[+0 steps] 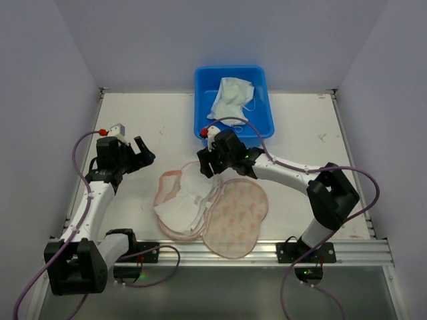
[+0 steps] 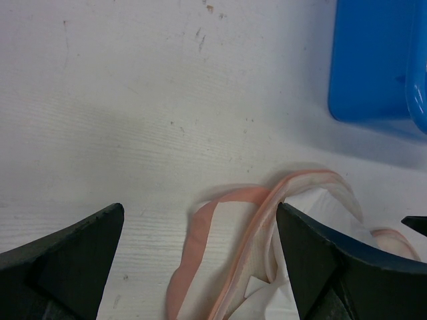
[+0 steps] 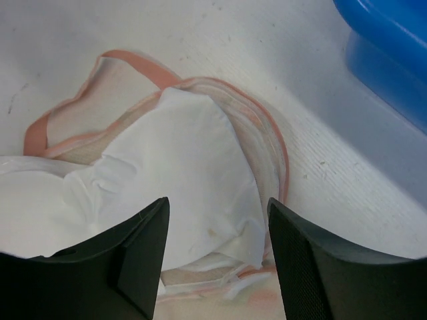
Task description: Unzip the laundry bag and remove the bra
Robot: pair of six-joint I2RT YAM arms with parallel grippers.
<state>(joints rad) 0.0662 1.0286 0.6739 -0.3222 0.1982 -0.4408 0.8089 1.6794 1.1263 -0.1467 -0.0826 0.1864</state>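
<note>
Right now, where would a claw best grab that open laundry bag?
Probably the pink zip edging on the open left rim of the laundry bag, coming down from above with the left claw: that thin band curls clear of the white fabric and lies between its open fingers.

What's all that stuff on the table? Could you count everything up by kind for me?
Robot arms: 2 (left arm, right arm)
Blue tub: 1
Laundry bag, lying open: 1
White bra, in the tub: 1
White garment, in the laundry bag: 1
Total: 6
</note>
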